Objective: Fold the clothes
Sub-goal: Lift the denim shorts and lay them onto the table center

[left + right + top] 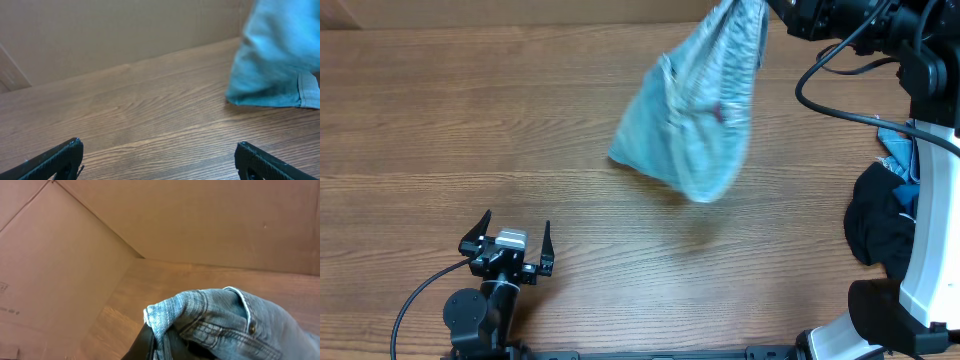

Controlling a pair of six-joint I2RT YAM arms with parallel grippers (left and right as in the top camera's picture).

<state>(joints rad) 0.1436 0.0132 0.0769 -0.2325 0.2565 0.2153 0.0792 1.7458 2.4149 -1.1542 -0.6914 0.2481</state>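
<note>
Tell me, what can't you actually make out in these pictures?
Jeans: overhead, blurred, their top cut off by the frame edge; their full shape is unclear.
Right gripper: right wrist view, mostly buried under the denim and cut by the bottom edge.
Pile of dark clothes: overhead, partly hidden behind the right arm's white base.

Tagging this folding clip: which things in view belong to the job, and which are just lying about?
Job: jeans, hanging from the shut right gripper; black cloth and blue denim heaped at the right; open left gripper; table.
Lying about: cardboard wall.
</note>
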